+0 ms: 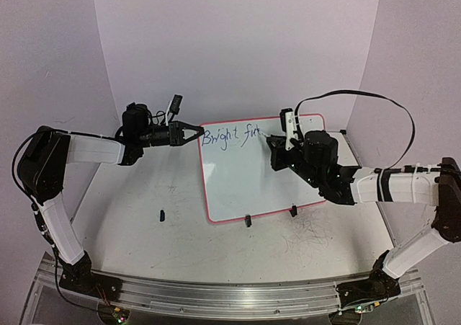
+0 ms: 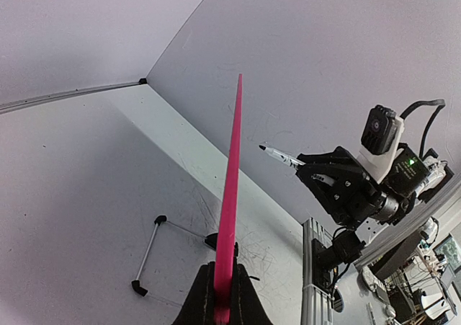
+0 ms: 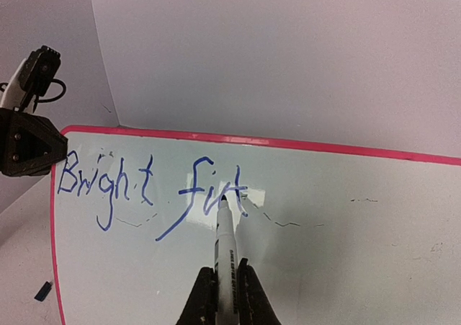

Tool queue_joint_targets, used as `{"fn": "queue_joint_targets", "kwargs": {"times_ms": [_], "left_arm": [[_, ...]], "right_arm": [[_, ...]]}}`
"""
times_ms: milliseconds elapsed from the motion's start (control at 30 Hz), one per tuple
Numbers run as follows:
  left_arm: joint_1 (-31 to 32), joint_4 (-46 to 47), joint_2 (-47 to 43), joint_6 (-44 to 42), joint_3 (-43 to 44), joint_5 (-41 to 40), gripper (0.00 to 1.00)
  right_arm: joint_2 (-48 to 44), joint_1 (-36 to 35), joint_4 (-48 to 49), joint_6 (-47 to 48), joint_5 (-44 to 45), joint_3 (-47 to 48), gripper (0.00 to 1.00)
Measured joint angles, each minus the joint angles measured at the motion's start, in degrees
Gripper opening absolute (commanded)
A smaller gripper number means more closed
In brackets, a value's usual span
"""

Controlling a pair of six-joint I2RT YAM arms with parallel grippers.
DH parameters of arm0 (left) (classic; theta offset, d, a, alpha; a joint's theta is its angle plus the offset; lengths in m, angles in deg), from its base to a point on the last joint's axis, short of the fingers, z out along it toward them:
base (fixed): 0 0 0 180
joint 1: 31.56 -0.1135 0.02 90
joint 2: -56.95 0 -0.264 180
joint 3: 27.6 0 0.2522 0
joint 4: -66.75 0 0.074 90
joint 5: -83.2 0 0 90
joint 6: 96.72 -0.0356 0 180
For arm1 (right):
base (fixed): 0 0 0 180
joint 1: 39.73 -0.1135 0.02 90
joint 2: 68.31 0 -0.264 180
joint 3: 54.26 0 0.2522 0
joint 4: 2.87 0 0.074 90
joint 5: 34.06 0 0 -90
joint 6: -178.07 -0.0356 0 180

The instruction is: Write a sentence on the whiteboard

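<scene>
The whiteboard [image 1: 252, 184], white with a thin red-pink rim, stands tilted at the table's middle. My left gripper [image 1: 200, 133] is shut on the rim at its upper left corner. In the left wrist view the rim [image 2: 230, 195] runs edge-on out of the closed jaws [image 2: 222, 300]. My right gripper [image 3: 225, 285] is shut on a white marker [image 3: 225, 242]. The marker's tip hovers just off the board at the last blue letters. The sentence [image 3: 151, 184] reads "Bright fut" along the board's top [image 1: 229, 137].
A small black cap [image 1: 163, 214] lies on the table left of the board. Two black clip feet [image 1: 248, 221] [image 1: 293, 211] sit at the board's near edge. Grey scribbles mark the tabletop [image 1: 310, 238]. Pale walls close in on three sides.
</scene>
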Motion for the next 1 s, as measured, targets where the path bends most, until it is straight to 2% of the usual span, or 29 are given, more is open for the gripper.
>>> {"fn": "queue_joint_targets", "kwargs": {"times_ms": [267, 1000], "left_arm": [[0.0, 0.0, 0.0, -0.1, 0.0, 0.0, 0.00], [0.0, 0.0, 0.0, -0.2, 0.0, 0.0, 0.00]], "right_arm": [[1.0, -0.2, 0.0, 0.9, -0.2, 0.0, 0.00], [4.3, -0.1, 0.0, 0.4, 6.1, 3.8, 0.00]]}}
